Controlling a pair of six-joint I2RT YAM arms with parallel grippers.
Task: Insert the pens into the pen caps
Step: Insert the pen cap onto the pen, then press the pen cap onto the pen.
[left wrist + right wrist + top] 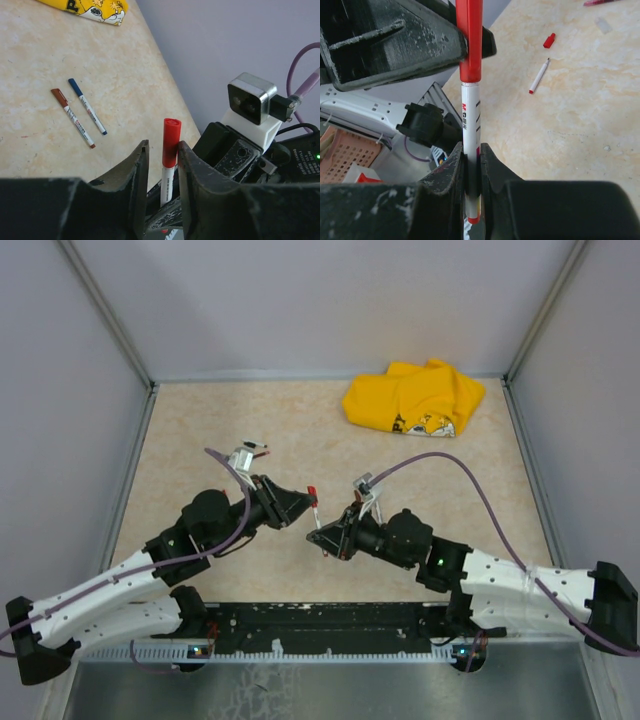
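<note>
Red cap (171, 140) tops the pen (471, 120) the right claw (471, 150) clamps steady for capping; left claw (163, 145) flanks it, grip unclear.

The left gripper (303, 508) and right gripper (323, 532) meet head-on over the middle of the table (200, 430), bridged by one pen (470, 120), so neither can pass straight ahead. Its red cap (171, 142) stands between the left fingers, with a slim gap on one side. The right arm's wrist camera (252, 97) crowds in just beside them.

Four capped pens (80, 112), a loose cap (549, 40) and a bare pen (539, 76) litter the open tabletop. A yellow cloth (415, 400) fills the far right corner. Walls (60, 390) close three sides.
</note>
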